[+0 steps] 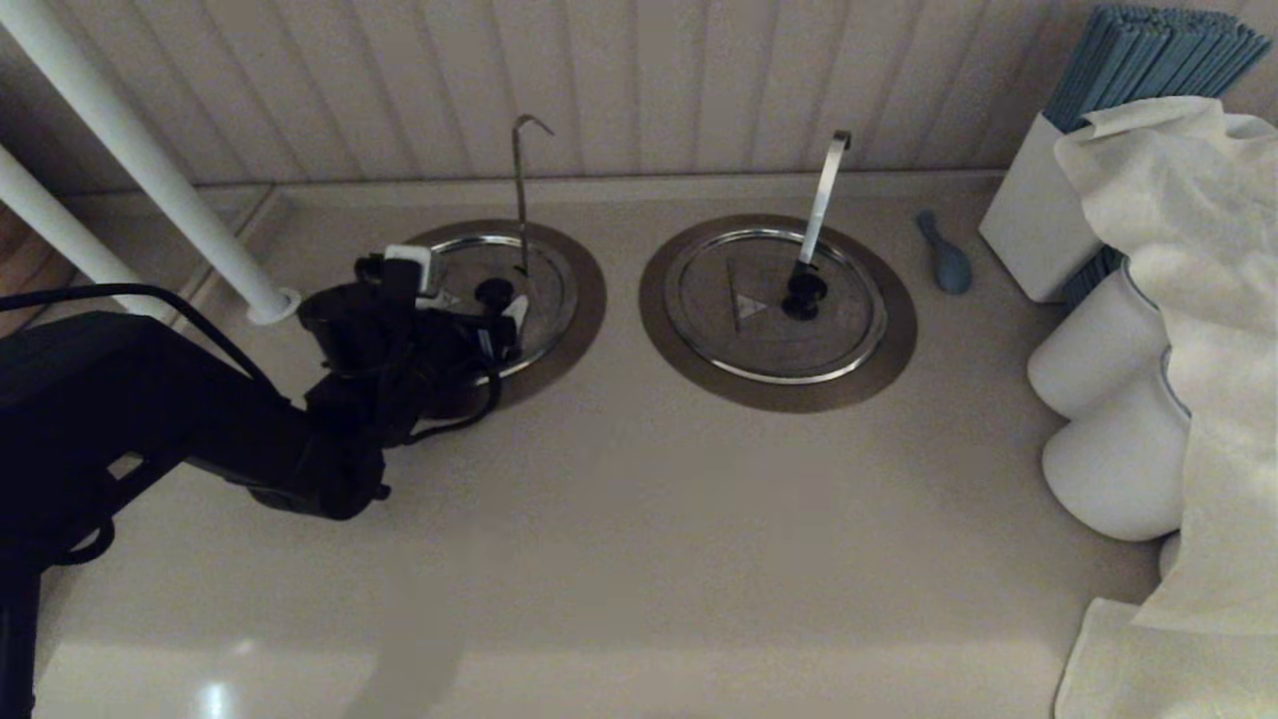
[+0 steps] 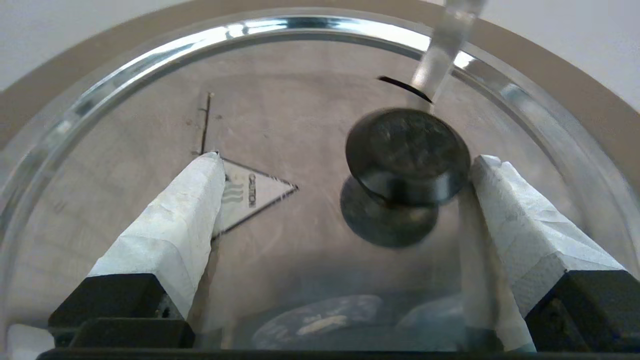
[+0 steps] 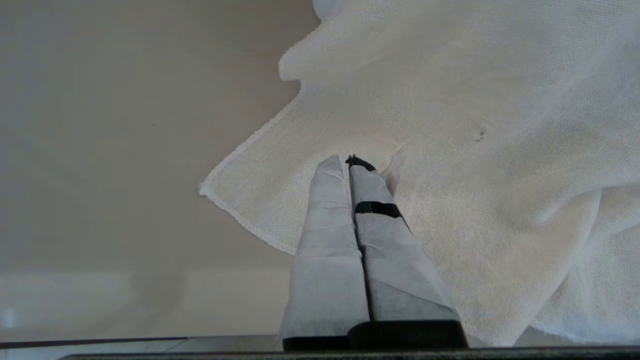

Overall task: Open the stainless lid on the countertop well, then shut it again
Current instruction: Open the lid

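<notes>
The left gripper [image 1: 477, 318] sat nearest the head camera, its black arm hiding the near part of the stainless lid [image 1: 544, 282] and the countertop well [image 1: 589, 300]. 2 lidded wells showed; the twin lid [image 1: 774, 305] lay beside it. Only the left wrist view showed the fingers [image 2: 170, 235] spread wide, 1 touching the black knob [image 2: 407, 155], gripping nothing. The right gripper [image 3: 348, 161], unseen from the head, was pressed closed over a white cloth [image 3: 450, 125].

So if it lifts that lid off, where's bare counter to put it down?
Open patch: the counter in front of both wells. Narrow strip between the stainless lid and the twin lid. Crowded on the right: white jars, cloth. The left gripper straddles the knob.
</notes>
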Controlling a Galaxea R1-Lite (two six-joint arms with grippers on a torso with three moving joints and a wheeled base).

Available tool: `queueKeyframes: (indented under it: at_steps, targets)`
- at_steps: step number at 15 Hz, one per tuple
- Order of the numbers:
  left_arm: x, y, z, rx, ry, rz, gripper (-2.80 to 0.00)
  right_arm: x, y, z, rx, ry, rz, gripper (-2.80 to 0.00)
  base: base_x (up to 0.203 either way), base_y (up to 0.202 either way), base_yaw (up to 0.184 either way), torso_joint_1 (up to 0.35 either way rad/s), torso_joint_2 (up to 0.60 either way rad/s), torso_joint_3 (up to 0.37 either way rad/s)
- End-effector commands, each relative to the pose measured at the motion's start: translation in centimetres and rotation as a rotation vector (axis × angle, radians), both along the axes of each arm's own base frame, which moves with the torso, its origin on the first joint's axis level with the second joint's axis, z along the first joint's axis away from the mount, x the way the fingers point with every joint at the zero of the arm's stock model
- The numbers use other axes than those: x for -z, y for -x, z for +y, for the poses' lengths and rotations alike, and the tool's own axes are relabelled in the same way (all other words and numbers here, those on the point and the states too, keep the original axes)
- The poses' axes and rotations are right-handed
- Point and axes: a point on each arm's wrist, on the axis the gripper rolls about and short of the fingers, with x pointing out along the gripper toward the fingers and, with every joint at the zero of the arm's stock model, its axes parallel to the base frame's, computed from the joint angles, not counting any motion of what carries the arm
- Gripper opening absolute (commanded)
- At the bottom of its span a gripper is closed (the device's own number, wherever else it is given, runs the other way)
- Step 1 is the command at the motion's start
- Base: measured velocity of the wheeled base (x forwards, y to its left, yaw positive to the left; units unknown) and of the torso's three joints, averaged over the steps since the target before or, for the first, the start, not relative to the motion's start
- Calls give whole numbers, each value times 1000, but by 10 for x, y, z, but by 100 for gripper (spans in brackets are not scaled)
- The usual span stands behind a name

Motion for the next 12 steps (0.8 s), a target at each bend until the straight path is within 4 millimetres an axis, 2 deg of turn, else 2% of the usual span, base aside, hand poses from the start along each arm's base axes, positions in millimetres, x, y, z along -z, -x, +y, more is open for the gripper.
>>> queueKeyframes:
  at_steps: [1,8,12]
  targets:
    - [5,-7,-2,-26,7,-13,0,0,0,0,-1,0,0,-280,0,0,0,0,0,0]
    - [2,-9,-1,-43,17,-43,0,0,0,0,-1,-1,0,-280,0,0,0,0,0,0]
    - [-13,-3,1,-43,26,-78,0,0,0,0,-1,-1,1,-280,0,0,0,0,0,0]
